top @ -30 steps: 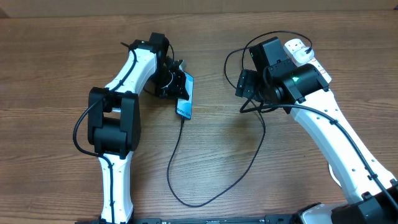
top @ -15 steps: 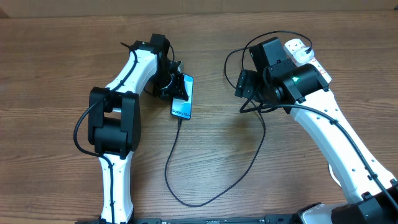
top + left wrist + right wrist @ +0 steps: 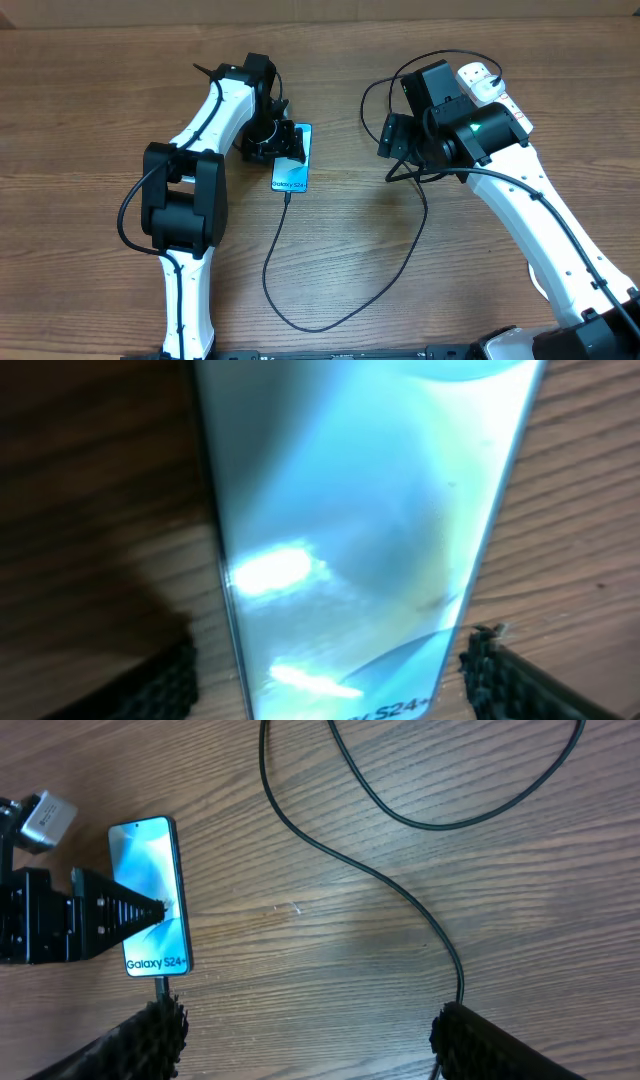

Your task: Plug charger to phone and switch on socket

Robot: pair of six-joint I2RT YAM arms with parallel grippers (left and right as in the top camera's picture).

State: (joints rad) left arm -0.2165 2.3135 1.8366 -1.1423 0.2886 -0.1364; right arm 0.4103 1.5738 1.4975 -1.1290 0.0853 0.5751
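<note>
The phone [image 3: 291, 160] lies flat and face up on the wood table, its light blue screen filling the left wrist view [image 3: 370, 510]. My left gripper [image 3: 287, 142] straddles it, open, with a finger [image 3: 500, 675] clear of each long edge. The charger cable [image 3: 285, 300] runs from its black connector [image 3: 160, 986] at the phone's near end, loops across the table and passes under my right gripper [image 3: 392, 135]. That gripper is open over bare wood, and the cable [image 3: 440, 935] runs beside its right finger. The socket [image 3: 482, 80] is partly hidden behind the right arm.
The table's far edge lies just beyond both arms. Another loop of the black cable [image 3: 385, 85] lies to the left of the socket. Bare wood shows between the two arms and along the near side of the table.
The left gripper has opened and let go of the phone. The phone has gone from tilted on its edge to flat, screen up. The right arm has not moved.
</note>
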